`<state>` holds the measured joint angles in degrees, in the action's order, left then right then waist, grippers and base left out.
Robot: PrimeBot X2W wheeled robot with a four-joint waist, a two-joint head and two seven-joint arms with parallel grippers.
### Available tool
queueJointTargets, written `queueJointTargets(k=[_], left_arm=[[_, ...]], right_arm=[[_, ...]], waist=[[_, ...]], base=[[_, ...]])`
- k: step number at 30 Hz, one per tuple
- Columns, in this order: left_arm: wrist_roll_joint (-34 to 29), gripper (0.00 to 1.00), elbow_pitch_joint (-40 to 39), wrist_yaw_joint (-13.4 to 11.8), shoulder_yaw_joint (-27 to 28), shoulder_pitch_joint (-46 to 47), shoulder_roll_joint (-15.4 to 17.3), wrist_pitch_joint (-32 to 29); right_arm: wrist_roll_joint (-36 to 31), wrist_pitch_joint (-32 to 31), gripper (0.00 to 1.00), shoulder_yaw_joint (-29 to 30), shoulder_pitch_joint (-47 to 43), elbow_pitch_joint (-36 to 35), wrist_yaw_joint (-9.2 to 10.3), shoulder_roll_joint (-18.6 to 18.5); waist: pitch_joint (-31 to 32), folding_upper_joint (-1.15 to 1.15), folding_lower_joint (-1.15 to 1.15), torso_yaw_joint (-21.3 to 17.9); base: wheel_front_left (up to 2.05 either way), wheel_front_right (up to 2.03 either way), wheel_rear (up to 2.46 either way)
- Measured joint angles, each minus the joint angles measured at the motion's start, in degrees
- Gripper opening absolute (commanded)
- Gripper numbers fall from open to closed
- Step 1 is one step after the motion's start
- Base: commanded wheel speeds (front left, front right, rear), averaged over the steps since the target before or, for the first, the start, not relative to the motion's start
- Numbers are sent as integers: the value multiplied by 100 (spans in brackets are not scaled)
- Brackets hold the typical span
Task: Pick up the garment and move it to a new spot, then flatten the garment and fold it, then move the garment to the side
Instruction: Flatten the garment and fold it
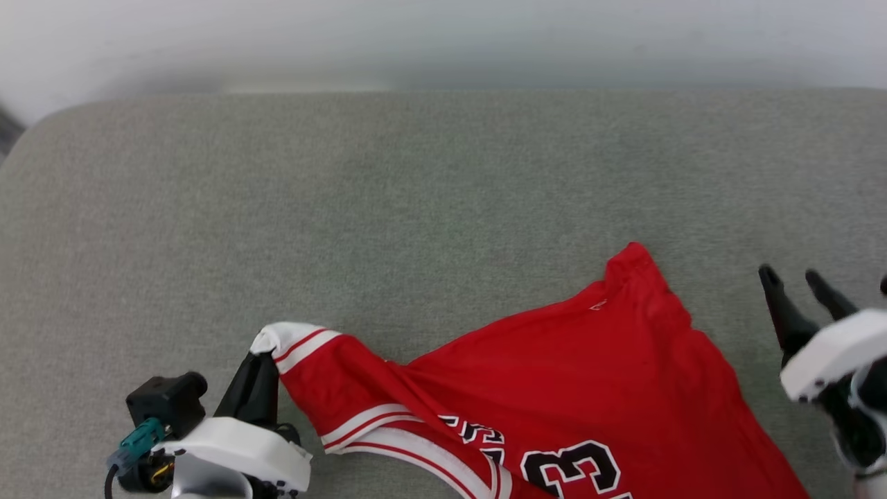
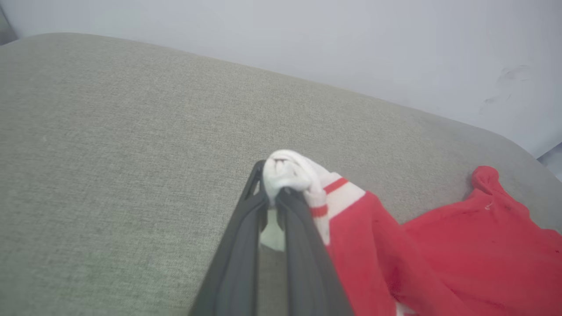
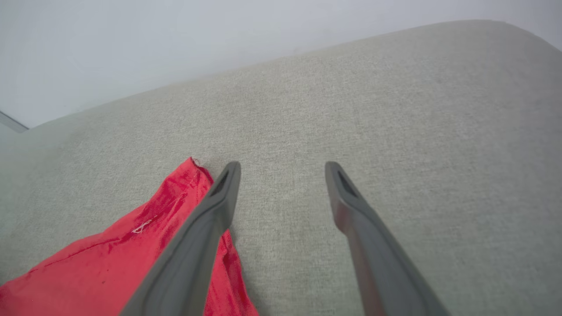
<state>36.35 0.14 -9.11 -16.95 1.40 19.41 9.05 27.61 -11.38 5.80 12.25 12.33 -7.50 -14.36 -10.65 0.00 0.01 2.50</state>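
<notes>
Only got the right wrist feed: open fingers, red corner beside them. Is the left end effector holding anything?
Observer: Yes, the left end effector is shut on the garment's white sleeve.
Operator: Print side up?
Observer: Yes, the black "23" faces up at the head view's bottom edge.
Operator: Is my right side touching cloth?
Observer: No, in the head view the right end effector stands apart from the garment, with bare grey cushion between them.
</notes>
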Motion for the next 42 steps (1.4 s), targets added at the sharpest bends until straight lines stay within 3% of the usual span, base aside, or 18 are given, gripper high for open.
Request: queueJointTargets(k=[6, 11, 18, 25, 26, 28, 33, 42], left_arm=[[-79, 0, 23, 126, -154, 396, -148, 119], [-135, 0, 99, 230, -270, 680, -272, 214], [-182, 0, 172, 319, -343, 950, -400, 328], [-191, 0, 277, 360, -377, 1049, -452, 386], [-191, 0, 286, 365, -379, 1051, -456, 393], [-190, 0, 313, 368, -374, 1053, -457, 402], [-191, 0, 402, 356, -301, 1060, -399, 428], [-240, 0, 357, 290, 16, 1555, 52, 233]], right_arm=[[498, -1421, 100, -1015, 1073, 368, 0, -836], [768, -2642, 100, -1813, 1692, 391, 0, -1262], [924, -3092, 100, -2811, 2306, 625, 1, -1482], [1235, -3815, 100, -3353, 2753, 990, 10, -1689], [1273, -3865, 47, -3383, 2790, 1027, 10, -1690], [1338, -3899, 0, -3423, 2836, 1084, 10, -1691], [1373, -3421, 0, -3421, 2865, 1240, 0, -1575], [880, -2045, 0, -2755, 3018, 1481, 0, -1232]], waist=[[-374, 0, 0, 263], [-679, 0, 0, 436], [-1089, 0, 0, 608], [-1215, 0, 0, 700], [-1215, 0, -1, 700], [-1207, 0, -1, 699], [-1074, 0, 0, 672], [-571, 0, 0, 337]], base=[[0, 0, 0], [0, 0, 0], [0, 0, 0], [0, 0, 0], [0, 0, 0], [0, 0, 0], [0, 0, 0], [0, 0, 0]])
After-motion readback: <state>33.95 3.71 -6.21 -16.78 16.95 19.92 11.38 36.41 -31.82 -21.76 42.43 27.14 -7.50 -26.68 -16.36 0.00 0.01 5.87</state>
